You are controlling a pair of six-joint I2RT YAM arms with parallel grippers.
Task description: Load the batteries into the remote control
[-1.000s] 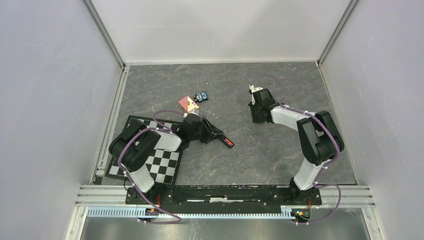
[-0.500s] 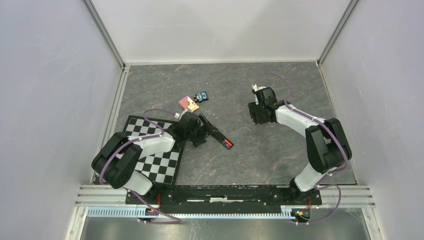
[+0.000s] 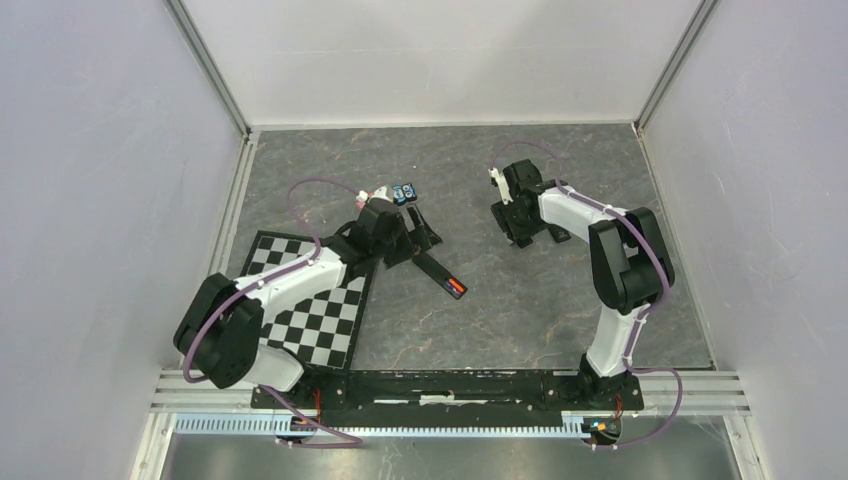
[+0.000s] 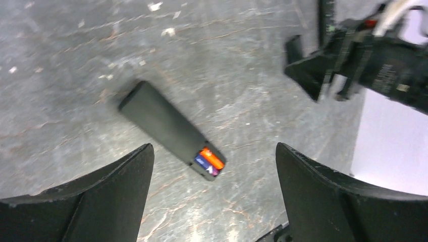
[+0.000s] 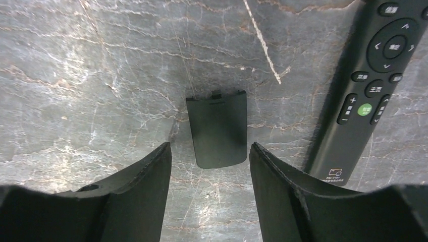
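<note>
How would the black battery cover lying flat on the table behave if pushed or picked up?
The battery cover looks thin and rigid, so probably light and stiff. Lying flat on the smooth table, it would likely slide, not roll, and be hard to pinch from above.

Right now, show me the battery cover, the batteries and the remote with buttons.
battery cover [image 5: 217,128]: right wrist view, middle of its flat face.
batteries [image 4: 210,158]: left wrist view, the orange cell.
remote with buttons [image 5: 371,88]: right wrist view, its keypad.
</note>
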